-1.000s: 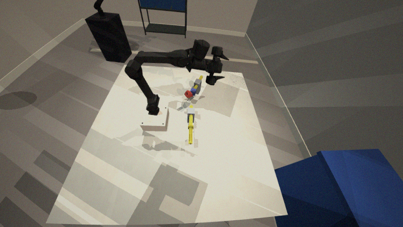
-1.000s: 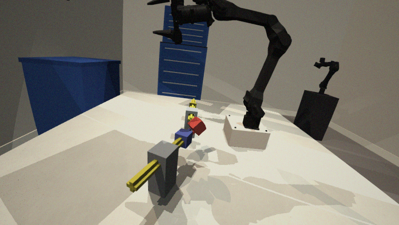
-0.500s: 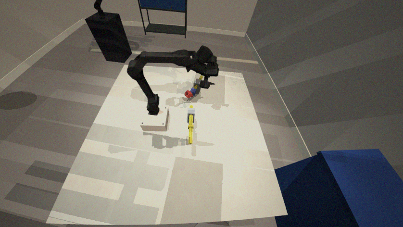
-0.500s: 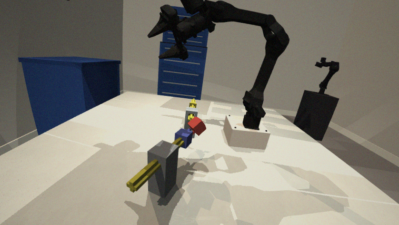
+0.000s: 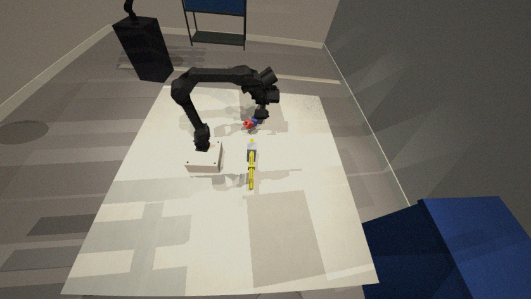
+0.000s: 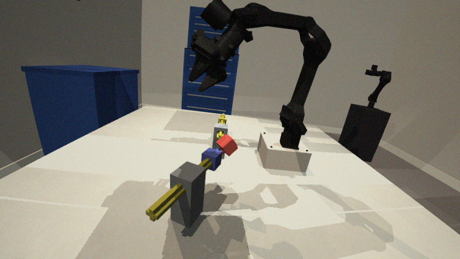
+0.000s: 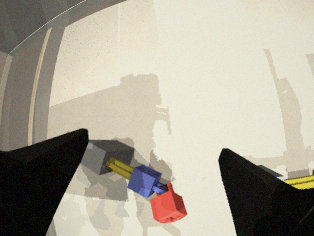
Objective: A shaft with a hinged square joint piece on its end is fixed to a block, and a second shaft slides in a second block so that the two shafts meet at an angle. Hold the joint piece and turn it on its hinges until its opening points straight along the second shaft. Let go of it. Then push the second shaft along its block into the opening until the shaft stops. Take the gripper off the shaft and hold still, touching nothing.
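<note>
Pale table [image 5: 215,237] [image 6: 106,154] [image 7: 195,65], shadow-patched; blue cabinet [image 5: 471,237] [image 6: 64,102] beside; grey walls [image 5: 438,96] [image 6: 270,70] around.

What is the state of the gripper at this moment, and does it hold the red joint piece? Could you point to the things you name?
Gripper [image 5: 261,114] [image 6: 195,86] [image 7: 156,146]: open, jaws wide apart, holding nothing; the red joint piece [image 5: 248,123] [image 6: 226,145] [image 7: 168,205] is not held.

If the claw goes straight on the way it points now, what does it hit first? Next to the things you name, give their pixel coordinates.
Probably the tabletop [image 5: 278,241] [image 6: 96,154] [image 7: 200,90], just past the red joint piece [image 5: 248,123] [image 6: 226,145] [image 7: 168,207]. The wrist view shows that piece low between the open claw's [image 5: 261,115] [image 6: 195,85] [image 7: 154,140] fingers. Depth is unclear, so a brush against it can't be ruled out.
</note>
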Controlling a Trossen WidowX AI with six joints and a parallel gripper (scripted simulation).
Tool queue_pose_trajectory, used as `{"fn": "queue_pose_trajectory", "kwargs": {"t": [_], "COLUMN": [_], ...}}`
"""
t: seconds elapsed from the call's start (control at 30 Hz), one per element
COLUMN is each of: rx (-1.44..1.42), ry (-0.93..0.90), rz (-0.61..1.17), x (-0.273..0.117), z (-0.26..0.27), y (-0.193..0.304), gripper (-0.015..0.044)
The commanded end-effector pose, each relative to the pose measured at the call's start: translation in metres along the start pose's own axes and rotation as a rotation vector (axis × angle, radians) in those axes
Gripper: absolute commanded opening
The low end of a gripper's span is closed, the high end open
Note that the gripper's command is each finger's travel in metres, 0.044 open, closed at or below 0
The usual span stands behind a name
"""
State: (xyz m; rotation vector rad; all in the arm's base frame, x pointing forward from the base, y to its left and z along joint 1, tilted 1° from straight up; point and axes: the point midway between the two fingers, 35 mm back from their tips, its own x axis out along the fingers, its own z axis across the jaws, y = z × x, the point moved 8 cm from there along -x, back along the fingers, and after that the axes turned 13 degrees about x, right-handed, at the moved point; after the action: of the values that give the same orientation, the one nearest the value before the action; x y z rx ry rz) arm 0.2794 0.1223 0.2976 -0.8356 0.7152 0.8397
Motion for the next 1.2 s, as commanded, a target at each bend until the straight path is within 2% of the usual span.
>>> {"fn": "queue_pose_trajectory", "kwargs": {"t": [0.0, 0.47, 0.97, 1.17], "rx": [-0.073, -0.38, -0.724, -0.74], "ry": [0.062, 0.265, 0.443, 0.45], "rz": [0.065, 0.347, 0.678, 0.694], "x": [0.007, 0.015, 0.007, 0.007], "z": [-0.004, -0.018, -0.035, -0.036], "y": [0.013, 0.066, 0.113, 0.115], "gripper": [0.044, 0.044, 0.044, 0.044]}}
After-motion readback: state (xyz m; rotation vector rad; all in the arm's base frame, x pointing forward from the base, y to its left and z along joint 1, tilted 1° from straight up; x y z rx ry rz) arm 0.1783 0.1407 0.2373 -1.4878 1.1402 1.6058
